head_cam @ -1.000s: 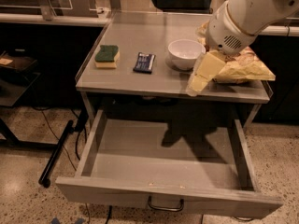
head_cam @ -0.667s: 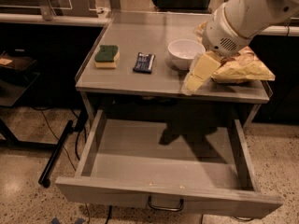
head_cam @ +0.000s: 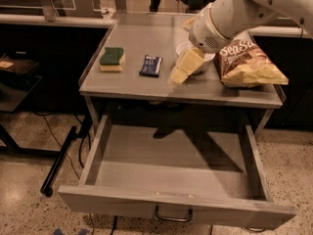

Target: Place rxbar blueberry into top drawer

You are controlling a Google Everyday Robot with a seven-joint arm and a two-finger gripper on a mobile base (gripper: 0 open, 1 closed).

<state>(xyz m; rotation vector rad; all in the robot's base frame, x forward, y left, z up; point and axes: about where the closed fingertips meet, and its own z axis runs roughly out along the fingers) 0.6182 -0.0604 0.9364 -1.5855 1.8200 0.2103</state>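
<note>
The rxbar blueberry (head_cam: 151,65), a small flat dark navy bar, lies on the grey table top (head_cam: 137,84) left of centre. The top drawer (head_cam: 176,168) is pulled wide open below the table and nothing shows inside it; its metal loop handle (head_cam: 173,214) is on the front panel. My gripper (head_cam: 177,76) with pale yellow fingers hangs low over the table top, just right of the bar and apart from it, holding nothing.
A green-and-yellow sponge (head_cam: 112,59) lies left of the bar. A white bowl (head_cam: 186,49) sits behind the gripper, partly hidden by the arm. A chip bag (head_cam: 247,61) lies at the right end of the table. A black rod (head_cam: 61,158) leans on the floor at left.
The gripper has moved left across the table top, from in front of the chip bag to just right of the bar. The bar, sponge and drawer have not moved.
</note>
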